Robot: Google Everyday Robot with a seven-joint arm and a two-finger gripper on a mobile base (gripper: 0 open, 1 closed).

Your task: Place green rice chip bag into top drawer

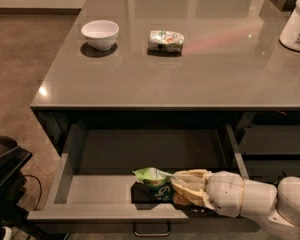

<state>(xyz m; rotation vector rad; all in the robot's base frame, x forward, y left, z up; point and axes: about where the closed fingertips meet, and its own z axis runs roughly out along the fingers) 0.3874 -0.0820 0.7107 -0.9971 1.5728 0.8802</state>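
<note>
Dim warm light from above strikes the glossy grey bench (190, 79), leaving small glare spots and a pinkish streak, and the white round bowl (100, 33) casts a soft dark shadow. The wide shallow grey drawer (95, 190) is murky at its back under the overhang and paler in front, where the cream tool (177, 187), low right, releases the bright-green foil snack bag (152, 176), its crinkled top catching light.

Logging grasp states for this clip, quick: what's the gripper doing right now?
Gripper: opening to release the green rice chip bag, low inside the open top drawer.
</note>
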